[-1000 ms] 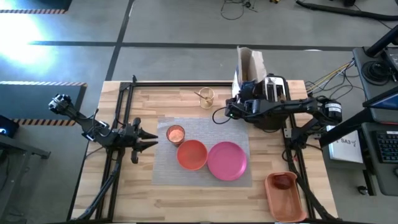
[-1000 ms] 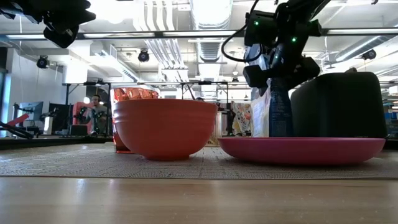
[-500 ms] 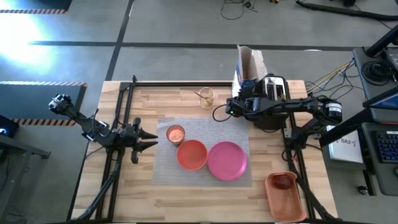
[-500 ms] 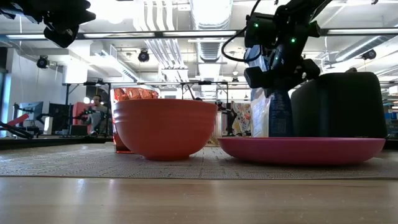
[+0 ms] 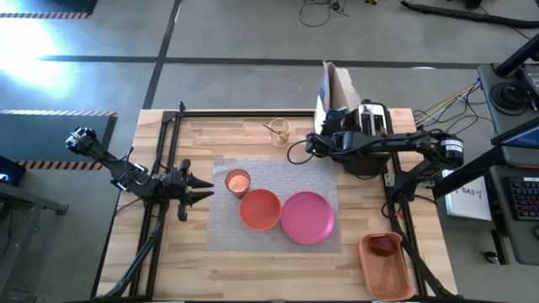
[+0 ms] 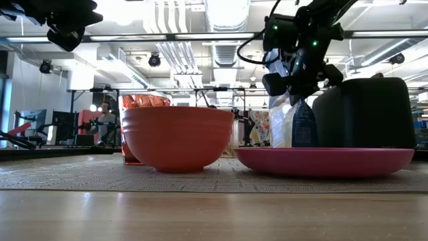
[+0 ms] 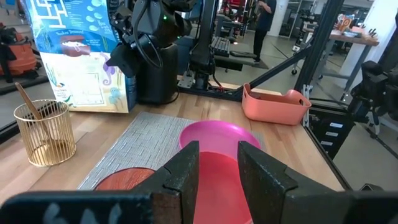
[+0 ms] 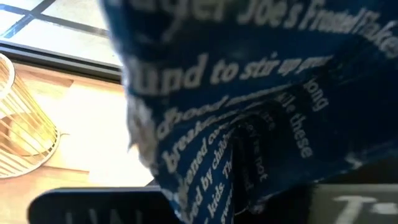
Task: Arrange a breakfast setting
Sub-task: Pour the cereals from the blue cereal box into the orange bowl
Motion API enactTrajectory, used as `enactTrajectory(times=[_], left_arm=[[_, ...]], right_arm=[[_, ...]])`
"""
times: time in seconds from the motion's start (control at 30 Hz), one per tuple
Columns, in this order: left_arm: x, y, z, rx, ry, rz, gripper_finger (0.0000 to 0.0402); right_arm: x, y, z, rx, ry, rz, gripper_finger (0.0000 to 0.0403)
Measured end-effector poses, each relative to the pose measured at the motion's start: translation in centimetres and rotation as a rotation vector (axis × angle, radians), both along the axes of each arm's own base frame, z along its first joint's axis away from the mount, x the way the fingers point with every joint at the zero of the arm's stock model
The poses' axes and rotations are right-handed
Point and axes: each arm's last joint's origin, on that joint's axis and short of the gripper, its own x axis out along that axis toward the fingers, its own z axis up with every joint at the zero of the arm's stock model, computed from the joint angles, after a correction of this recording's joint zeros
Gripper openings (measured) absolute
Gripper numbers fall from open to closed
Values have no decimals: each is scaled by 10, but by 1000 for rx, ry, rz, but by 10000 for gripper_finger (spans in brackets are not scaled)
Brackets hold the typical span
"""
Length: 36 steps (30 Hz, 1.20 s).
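A grey placemat (image 5: 274,181) lies mid-table with an orange cup (image 5: 238,181), an orange bowl (image 5: 260,209) and a pink plate (image 5: 307,217) standing on it. A gold wire holder (image 5: 279,131) with a spoon stands behind the mat. A blue-and-white cereal box (image 5: 337,84) stands at the far edge beside the black toaster (image 5: 371,120). My right gripper (image 5: 322,139) is shut on the box. My left gripper (image 5: 202,185) hangs open left of the mat, with nothing between its fingers (image 7: 186,168). My right gripper pinches the cereal box by its narrow blue side panel (image 8: 242,143), which is creased inward where it is held. The fingers themselves are hidden behind the box. In the low view the gripper (image 6: 294,80) is on the box's upper part; the plate hides the box's foot.
An orange tray (image 5: 387,269) with a dark red apple (image 5: 383,246) in it stands at the near right corner. The toaster stands right against the box. Bare wood lies in front of the mat and left of it. People show in the room beyond the table.
My right gripper has shut on the cereal box's blue side. The box's side has creased and the box has tipped slightly.
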Motion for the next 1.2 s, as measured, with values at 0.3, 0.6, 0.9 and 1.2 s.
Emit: enactTrajectory(times=[0.3, 0.6, 0.9, 1.2], left_arm=[[0, 0, -2, 11, 16, -1, 93], [0, 0, -2, 12, 19, -1, 93], [2, -1, -4, 14, 34, 0, 93], [4, -3, -6, -3, 48, -22, 93]], right_arm=[[1, 0, 0, 20, -1, 17, 52], [3, 2, 7, 43, 7, 73, 23], [13, 23, 47, 105, -59, 280, 19], [5, 30, 57, 129, 33, 230, 17]])
